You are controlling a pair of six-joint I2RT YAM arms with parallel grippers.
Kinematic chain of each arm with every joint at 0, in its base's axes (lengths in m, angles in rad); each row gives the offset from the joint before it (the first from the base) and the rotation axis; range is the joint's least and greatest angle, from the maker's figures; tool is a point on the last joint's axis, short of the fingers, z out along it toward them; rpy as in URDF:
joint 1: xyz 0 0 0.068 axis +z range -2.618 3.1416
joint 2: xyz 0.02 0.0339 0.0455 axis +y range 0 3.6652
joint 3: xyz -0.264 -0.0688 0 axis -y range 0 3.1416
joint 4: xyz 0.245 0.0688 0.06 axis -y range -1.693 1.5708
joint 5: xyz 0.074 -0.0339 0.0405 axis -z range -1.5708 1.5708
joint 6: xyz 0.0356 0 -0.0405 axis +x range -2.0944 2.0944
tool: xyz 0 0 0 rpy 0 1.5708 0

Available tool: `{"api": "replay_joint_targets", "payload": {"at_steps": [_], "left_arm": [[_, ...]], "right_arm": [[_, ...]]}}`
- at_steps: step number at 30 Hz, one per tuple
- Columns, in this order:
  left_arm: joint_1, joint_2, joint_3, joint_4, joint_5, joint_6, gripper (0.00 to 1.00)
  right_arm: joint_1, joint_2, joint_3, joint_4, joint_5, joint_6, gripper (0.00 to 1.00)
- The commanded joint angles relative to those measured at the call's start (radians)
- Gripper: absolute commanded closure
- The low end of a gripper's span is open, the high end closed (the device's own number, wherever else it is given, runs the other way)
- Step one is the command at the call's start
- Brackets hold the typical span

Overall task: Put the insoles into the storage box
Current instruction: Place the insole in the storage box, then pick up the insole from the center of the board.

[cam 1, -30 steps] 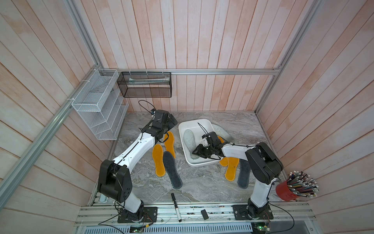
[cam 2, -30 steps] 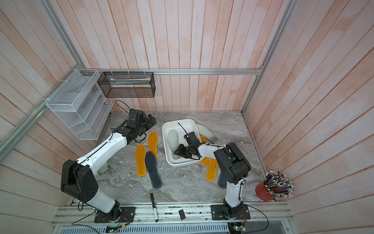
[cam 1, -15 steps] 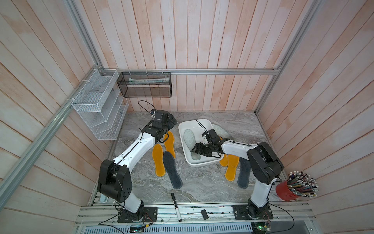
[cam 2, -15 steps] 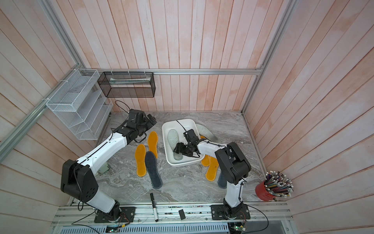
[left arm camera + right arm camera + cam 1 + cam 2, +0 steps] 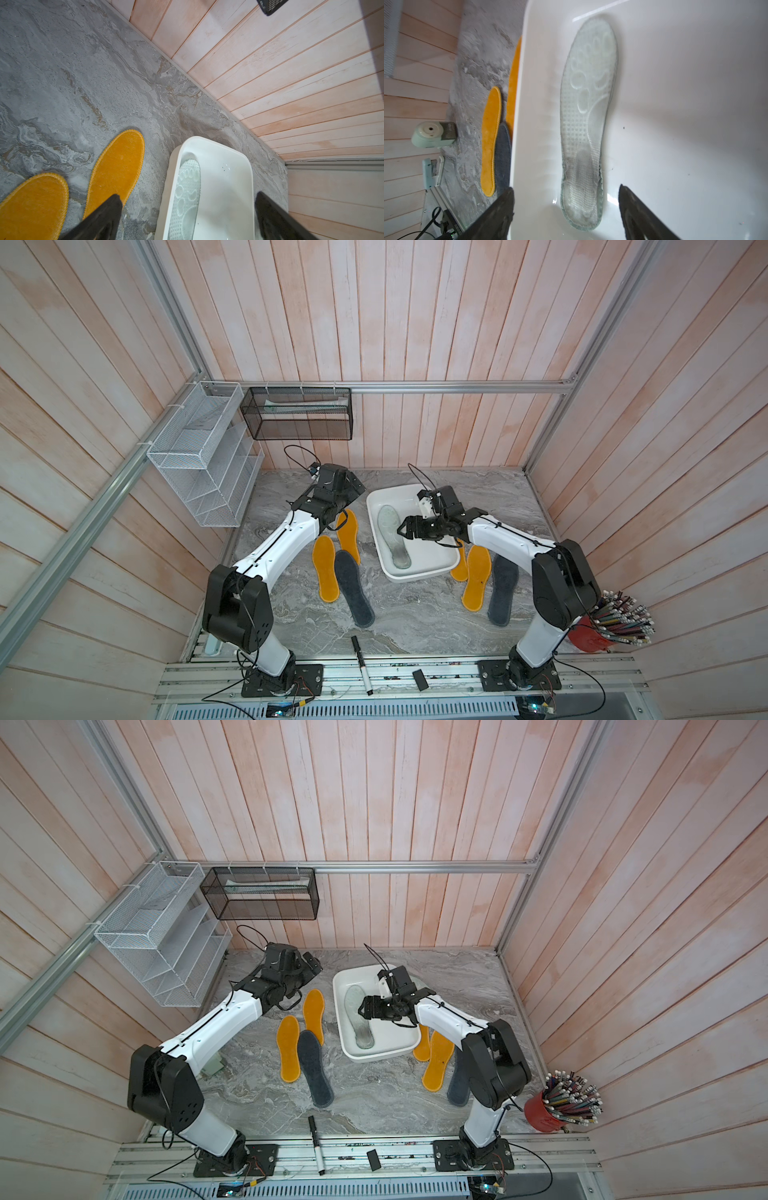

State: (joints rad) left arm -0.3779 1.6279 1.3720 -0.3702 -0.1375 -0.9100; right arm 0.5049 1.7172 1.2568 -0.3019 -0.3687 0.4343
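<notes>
The white storage box [image 5: 432, 568] stands mid-table. One pale, patterned insole [image 5: 394, 537] lies flat inside it along its left wall, also clear in the right wrist view [image 5: 586, 116]. My right gripper [image 5: 402, 530] [image 5: 566, 187] hovers open over that insole's heel and holds nothing. My left gripper [image 5: 356, 488] [image 5: 188, 195] is open and empty, raised beyond the box's far left corner. Left of the box lie two yellow insoles [image 5: 324, 568] [image 5: 348, 535] and a dark grey one [image 5: 353, 593]. To its right lie two yellow insoles [image 5: 473, 576] [image 5: 459, 568] and a dark grey one [image 5: 500, 593].
A white wire rack [image 5: 199, 464] and a black mesh basket [image 5: 297, 414] hang on the walls. A red cup of pencils [image 5: 602, 622] stands at the front right. A marker [image 5: 360, 664] lies on the front rail. A pale green device [image 5: 433, 135] sits by the left wall.
My right gripper has opened and let go of the pale insole, which now lies flat in the box. The left arm has not moved.
</notes>
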Motion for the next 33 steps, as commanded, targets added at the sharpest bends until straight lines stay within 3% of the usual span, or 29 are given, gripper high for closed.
{"api": "replay_joint_targets", "payload": {"at_steps": [1,6,10,12,20,26,33], "left_arm": [[0.004,0.022,0.037,0.019,0.014,-0.006,0.0],[0.004,0.038,0.039,0.037,0.054,-0.012,0.0],[0.005,0.067,0.062,0.035,0.092,-0.011,0.0],[0.006,0.081,0.075,0.036,0.105,-0.006,0.0],[0.013,0.131,0.135,0.02,0.157,0.01,0.0],[0.017,0.136,0.138,0.025,0.184,0.017,0.0],[0.023,0.133,0.124,0.025,0.196,0.014,0.0]], "right_arm": [[-0.108,-0.1,0.043,-0.027,-0.065,-0.11,0.2],[-0.363,-0.202,0.048,0.003,-0.102,-0.101,0.21],[-0.589,-0.154,0.067,-0.069,-0.184,-0.045,0.23],[-0.653,-0.108,0.082,-0.117,-0.205,-0.058,0.23],[-0.677,0.113,0.192,-0.304,-0.078,-0.172,0.23],[-0.673,0.265,0.334,-0.465,0.008,-0.37,0.21],[-0.644,0.328,0.377,-0.47,0.024,-0.475,0.22]]}}
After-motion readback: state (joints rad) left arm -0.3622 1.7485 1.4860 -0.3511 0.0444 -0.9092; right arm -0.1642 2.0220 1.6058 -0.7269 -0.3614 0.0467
